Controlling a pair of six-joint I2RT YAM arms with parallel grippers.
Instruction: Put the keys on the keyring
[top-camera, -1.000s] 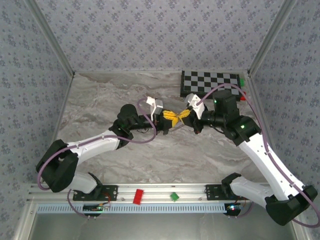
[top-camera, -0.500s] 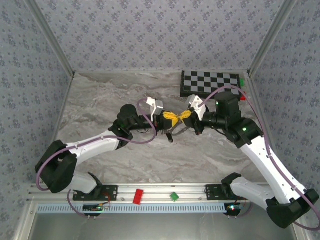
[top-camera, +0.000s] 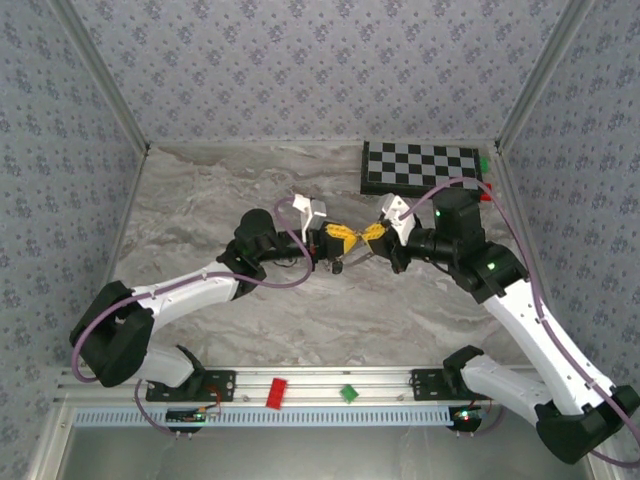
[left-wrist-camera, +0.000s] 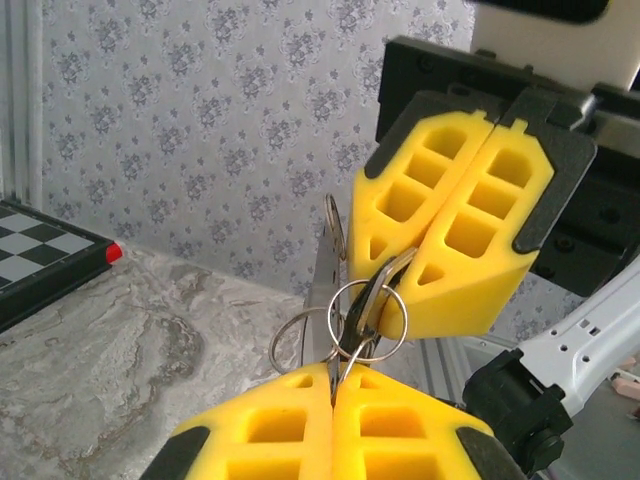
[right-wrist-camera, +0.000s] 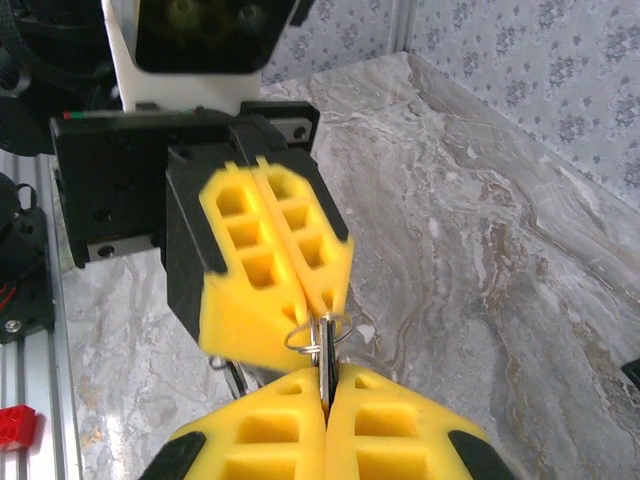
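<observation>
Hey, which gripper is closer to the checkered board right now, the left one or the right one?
Right. The right gripper sits just in front of the checkered board's left end; the left gripper meets it tip to tip from the left.

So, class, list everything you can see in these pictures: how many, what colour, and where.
keyring: looped wire rings, silvery, held in the air between the two tools
keys: count unclear, grey metal blades, among the rings
checkered board: one, black and white, far right of the table
red blocks: two, red, one on the near rail, one by the checkered board's right end
green blocks: two, green, one on the near rail, one by the checkered board's right end
table: one, grey marble
left tool: one, yellow pads, shut, seemingly on the keyring
right tool: one, yellow pads, shut, seemingly on the keys
</observation>
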